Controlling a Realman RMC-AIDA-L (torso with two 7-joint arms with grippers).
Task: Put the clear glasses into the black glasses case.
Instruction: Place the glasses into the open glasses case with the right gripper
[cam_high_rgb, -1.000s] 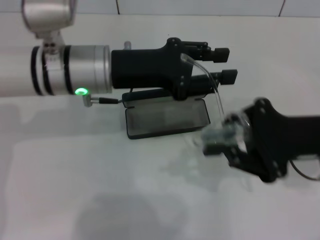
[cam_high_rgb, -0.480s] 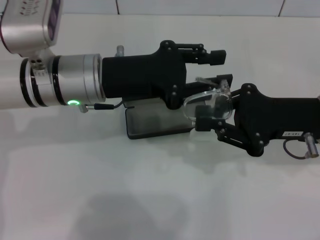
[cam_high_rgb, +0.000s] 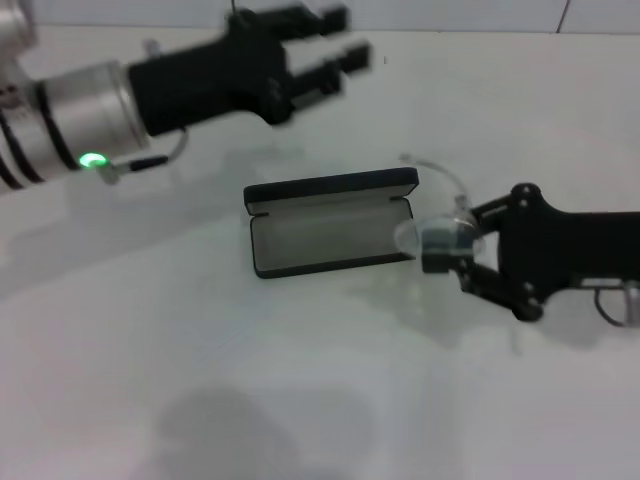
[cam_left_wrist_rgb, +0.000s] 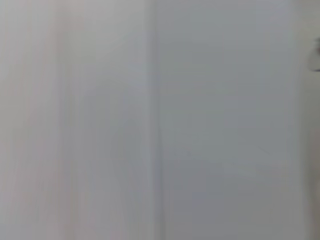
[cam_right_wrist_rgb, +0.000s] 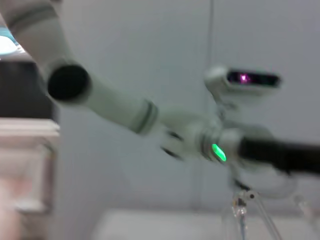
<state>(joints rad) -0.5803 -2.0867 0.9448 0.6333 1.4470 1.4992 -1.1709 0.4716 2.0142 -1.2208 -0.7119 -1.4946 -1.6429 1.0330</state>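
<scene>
From the head view, the black glasses case (cam_high_rgb: 332, 222) lies open on the white table (cam_high_rgb: 300, 400), grey lining up and lid standing along its far edge. The right gripper (cam_high_rgb: 447, 246) sits just beside the case's right end, jaws clamped on the clear glasses (cam_high_rgb: 432, 225), one temple arm curving up and away behind it. The glasses hang well above the level of the case, not inside it. The left gripper (cam_high_rgb: 330, 45) is raised well apart at the far left, jaws apart and holding nothing.

The left wrist view shows only blank pale surface, with nothing of the task in it.

The right wrist view looks across at the left arm (cam_right_wrist_rgb: 125, 112) with its green light, and a clear temple arm of the glasses (cam_right_wrist_rgb: 242, 207) shows close to the camera.

The step in hand looks like the placing: the glasses need carrying over the lining, lining up lengthwise with the tray, lowering, then releasing.
</scene>
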